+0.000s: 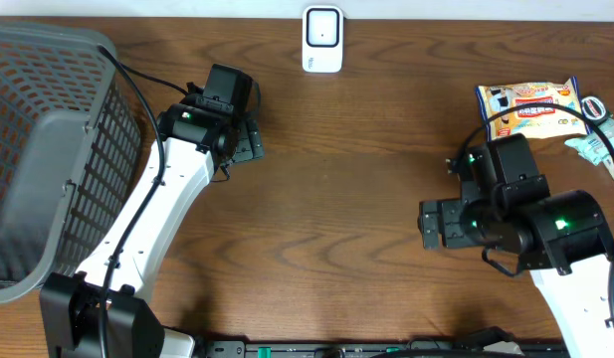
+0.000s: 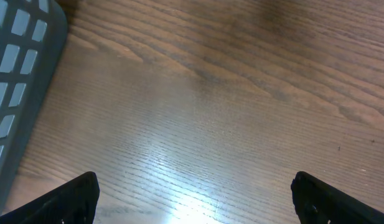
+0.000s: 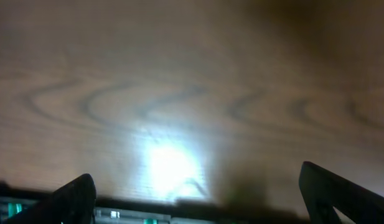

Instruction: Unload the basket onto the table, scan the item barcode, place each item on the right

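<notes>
Two risks stand out. The snack packet point(image 1: 530, 111) lies flat on the table point(image 1: 336, 199), behind the right gripper point(image 1: 428, 224) and well clear of its fingertips, so the arm must swing round to reach it. A shallow pinch on so flat a packet would likely push it along the wood instead of lifting it. A teal wrapper point(image 1: 595, 144) sits just beside the packet and could be caught in the same grab.

The right jaws stand wide with only bare wood between them, the arm folded low and pointing away from the packet. The left gripper point(image 1: 249, 139) is also spread wide and empty. The grey basket point(image 1: 48, 149) is off to its side and the white scanner point(image 1: 322, 40) is near, beyond its fingertips.
</notes>
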Controlling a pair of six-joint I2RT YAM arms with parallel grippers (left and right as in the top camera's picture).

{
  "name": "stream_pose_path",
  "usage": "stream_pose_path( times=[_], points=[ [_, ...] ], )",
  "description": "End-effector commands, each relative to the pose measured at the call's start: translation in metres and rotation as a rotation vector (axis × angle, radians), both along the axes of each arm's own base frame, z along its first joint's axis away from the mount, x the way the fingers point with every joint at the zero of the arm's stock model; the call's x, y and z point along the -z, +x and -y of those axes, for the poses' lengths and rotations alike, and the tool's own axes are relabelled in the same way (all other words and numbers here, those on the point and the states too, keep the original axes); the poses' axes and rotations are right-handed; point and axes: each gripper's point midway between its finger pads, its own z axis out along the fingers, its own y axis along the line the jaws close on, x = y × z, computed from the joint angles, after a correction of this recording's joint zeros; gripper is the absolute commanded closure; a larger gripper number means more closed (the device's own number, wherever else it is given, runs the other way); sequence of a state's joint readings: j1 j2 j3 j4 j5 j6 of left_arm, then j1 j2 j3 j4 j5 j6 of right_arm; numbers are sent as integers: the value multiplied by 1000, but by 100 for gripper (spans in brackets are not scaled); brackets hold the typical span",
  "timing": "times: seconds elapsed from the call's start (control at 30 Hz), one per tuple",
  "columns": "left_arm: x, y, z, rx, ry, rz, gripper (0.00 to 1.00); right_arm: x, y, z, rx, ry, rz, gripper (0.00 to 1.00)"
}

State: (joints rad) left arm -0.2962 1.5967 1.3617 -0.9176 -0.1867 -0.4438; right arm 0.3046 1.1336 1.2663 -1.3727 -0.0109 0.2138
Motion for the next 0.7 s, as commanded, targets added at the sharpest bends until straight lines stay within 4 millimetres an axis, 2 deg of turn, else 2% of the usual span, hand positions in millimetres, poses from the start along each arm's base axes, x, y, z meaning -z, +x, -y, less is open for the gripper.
stream_pose_path(
  times=[0.0, 0.1, 0.37, 0.67],
  points=[
    [-5, 0, -3, -2, 15, 11, 2, 6, 4, -11, -83, 24, 22, 1],
    [-5, 0, -3, -2, 15, 11, 2, 19, 11, -19, -164, 35, 45, 1],
    [-5, 0, -3, -2, 15, 11, 2, 49, 15, -20, -281, 10, 153, 1],
    [-5, 0, -3, -2, 15, 11, 2, 54, 7, -16, -293, 51, 439, 1]
  ],
)
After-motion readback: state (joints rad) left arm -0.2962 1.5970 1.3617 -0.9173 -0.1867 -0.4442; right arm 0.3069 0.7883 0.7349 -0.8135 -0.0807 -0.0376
